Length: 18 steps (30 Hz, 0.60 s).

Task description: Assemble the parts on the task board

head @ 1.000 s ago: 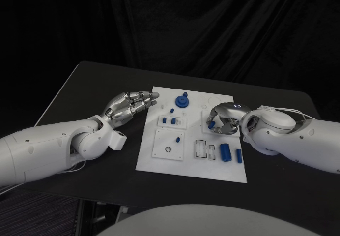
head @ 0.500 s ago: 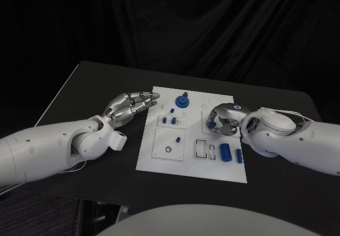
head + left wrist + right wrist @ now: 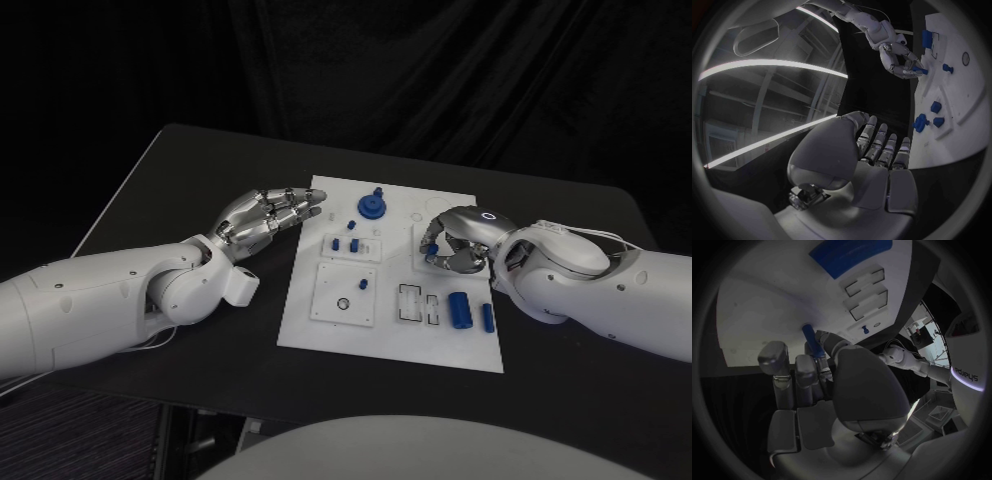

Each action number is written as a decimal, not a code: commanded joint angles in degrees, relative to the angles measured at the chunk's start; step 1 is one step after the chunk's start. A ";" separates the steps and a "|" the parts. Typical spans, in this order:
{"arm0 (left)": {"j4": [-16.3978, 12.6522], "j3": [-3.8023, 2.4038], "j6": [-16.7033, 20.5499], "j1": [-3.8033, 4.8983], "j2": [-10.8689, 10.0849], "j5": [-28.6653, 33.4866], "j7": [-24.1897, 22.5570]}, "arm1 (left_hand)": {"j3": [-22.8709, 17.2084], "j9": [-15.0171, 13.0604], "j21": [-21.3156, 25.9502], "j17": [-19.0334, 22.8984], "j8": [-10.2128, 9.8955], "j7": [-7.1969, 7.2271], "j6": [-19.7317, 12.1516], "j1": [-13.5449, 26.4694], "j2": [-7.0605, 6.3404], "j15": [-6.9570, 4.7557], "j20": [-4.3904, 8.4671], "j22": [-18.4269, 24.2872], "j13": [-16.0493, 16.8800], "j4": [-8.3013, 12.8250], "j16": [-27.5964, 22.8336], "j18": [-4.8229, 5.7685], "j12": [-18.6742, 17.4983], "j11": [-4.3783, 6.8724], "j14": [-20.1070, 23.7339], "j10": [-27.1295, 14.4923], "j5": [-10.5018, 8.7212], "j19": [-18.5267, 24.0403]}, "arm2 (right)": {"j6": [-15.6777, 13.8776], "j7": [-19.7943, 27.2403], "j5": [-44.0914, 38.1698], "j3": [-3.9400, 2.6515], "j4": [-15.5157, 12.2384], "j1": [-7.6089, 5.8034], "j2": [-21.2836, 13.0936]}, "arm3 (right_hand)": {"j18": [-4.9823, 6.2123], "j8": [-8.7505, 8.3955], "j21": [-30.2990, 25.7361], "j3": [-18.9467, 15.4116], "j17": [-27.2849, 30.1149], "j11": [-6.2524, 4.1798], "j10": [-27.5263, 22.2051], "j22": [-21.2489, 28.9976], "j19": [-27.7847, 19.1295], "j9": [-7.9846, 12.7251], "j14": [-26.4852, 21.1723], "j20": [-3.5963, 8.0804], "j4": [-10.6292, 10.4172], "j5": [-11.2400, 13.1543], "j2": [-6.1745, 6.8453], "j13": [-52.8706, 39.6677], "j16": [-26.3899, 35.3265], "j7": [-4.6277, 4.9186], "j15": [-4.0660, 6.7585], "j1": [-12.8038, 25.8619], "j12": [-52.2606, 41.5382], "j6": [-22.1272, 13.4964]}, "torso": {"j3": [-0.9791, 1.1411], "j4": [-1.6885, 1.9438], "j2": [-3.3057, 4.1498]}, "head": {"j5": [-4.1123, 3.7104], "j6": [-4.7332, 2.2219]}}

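Note:
The white task board [image 3: 325, 320] lies in the middle of the table. My right hand [image 3: 456, 242] hovers over its right half with fingers curled, pinching a small blue peg [image 3: 431, 255]; the right wrist view shows that peg [image 3: 812, 342] between thumb and fingers, just above the board [image 3: 767, 305]. My left hand [image 3: 268, 217] hangs open beside the board's far left corner, fingers stretched toward it and holding nothing. A round blue knob [image 3: 372, 207] stands at the far edge. Small blue pegs [image 3: 343, 244] stand below the knob, and two blue blocks [image 3: 460, 309] lie near the right edge.
Two empty rectangular slots [image 3: 415, 303] lie left of the blue blocks, and a round hole [image 3: 342, 304] sits in the near left panel. In the left wrist view my left hand [image 3: 873, 155] faces the board [image 3: 967, 105]. Black table surrounds the board.
My right hand has stayed nearly in place over the board with the peg. The left hand has not moved.

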State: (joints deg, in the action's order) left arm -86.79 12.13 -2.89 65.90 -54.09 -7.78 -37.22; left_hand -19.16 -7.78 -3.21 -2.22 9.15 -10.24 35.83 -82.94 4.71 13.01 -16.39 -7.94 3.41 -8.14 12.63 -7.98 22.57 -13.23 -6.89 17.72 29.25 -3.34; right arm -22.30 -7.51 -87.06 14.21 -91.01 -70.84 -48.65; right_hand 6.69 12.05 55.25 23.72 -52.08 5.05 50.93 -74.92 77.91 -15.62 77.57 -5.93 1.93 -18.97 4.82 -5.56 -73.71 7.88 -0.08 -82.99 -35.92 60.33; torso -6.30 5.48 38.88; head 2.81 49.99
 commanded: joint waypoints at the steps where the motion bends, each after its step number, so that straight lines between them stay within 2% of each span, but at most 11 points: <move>1: -0.11 -0.04 -0.95 -0.10 0.11 0.18 -0.26 | -0.41 -0.06 0.15 -0.07 0.27 -2.58 0.33 -0.44 0.18 0.13 -0.13 -0.05 0.07 0.02 0.25 0.55 0.34 -0.10 -0.09 0.37 0.25 -0.12 | -3.63 -0.45 -0.43 -0.05 -0.89 0.09 -0.42 | 0.21 0.28 0.21 0.30 0.23 -0.90 1.53 -6.00 0.12 -0.22 -0.09 0.37 0.29 -0.18 -0.36 -0.84 0.11 -0.30 0.47 -0.69 -0.15 -0.03 | 0.00 0.01 -0.01 | 0.06 0.01; 2: -0.12 -0.04 -0.98 -0.11 0.11 0.18 -0.22 | -0.50 -0.06 0.14 -0.07 0.27 -2.60 0.33 -0.47 0.24 0.17 -0.16 -0.07 0.06 0.03 0.31 0.57 0.32 -0.11 -0.12 0.35 0.28 -0.14 | -3.74 -0.55 -0.47 -0.06 -1.20 0.06 -0.56 | 0.17 0.44 0.33 0.81 0.26 -0.93 1.73 -6.03 0.19 -0.57 -0.01 0.46 0.56 0.76 -0.24 -0.85 0.20 -0.32 0.52 -0.67 -0.04 -0.08 | 0.00 0.00 -0.01 | 0.05 0.01; 11: -0.22 -0.04 -1.03 -0.13 0.10 0.19 -0.05 | -0.50 -0.06 0.14 -0.07 0.27 -2.60 0.33 -0.47 0.24 0.17 -0.16 -0.07 0.06 0.03 0.31 0.57 0.32 -0.11 -0.12 0.35 0.28 -0.14 | -3.69 -1.00 -0.59 -0.10 -4.79 -0.82 -1.70 | 0.11 0.56 0.51 1.24 0.13 -0.94 1.90 -6.07 0.29 -0.97 0.16 0.51 0.69 1.62 0.04 -0.85 0.20 -0.31 0.52 -0.31 0.14 -0.27 | -0.01 0.04 -0.01 | 0.24 0.01; 18: -0.34 -0.04 -0.95 -0.13 0.07 0.19 -0.11 | -0.57 -0.05 0.12 -0.09 0.26 -2.61 0.30 -0.51 0.26 0.21 -0.20 -0.12 0.04 0.07 0.42 0.59 0.29 -0.08 -0.19 0.31 0.29 -0.19 | -2.78 -0.23 -0.97 -0.10 -9.47 -1.26 -1.66 | 0.05 0.49 0.80 1.61 -0.04 -0.95 2.14 -6.14 0.42 -1.25 0.32 0.54 0.91 2.36 0.29 -0.89 0.17 -0.26 0.55 -0.19 0.24 -0.73 | -0.02 0.01 -0.01 | 0.79 0.01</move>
State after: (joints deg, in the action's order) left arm -86.94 12.13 -3.14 65.87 -54.08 -7.77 -36.81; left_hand -19.48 -7.77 -3.21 -2.23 9.15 -10.24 35.83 -82.95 4.71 13.01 -16.39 -7.99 3.41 -8.14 12.85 -7.98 22.57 -13.22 -6.89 17.72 29.25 -3.33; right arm -24.58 -7.64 -87.35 14.12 -99.81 -72.00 -50.40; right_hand 6.69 12.33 55.91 24.90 -52.08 5.45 51.35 -74.91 78.12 -16.82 77.78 -5.72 2.89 -16.76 4.74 -5.56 -73.71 7.59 0.12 -83.19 -35.68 60.01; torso -6.30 5.48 38.86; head 3.43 49.99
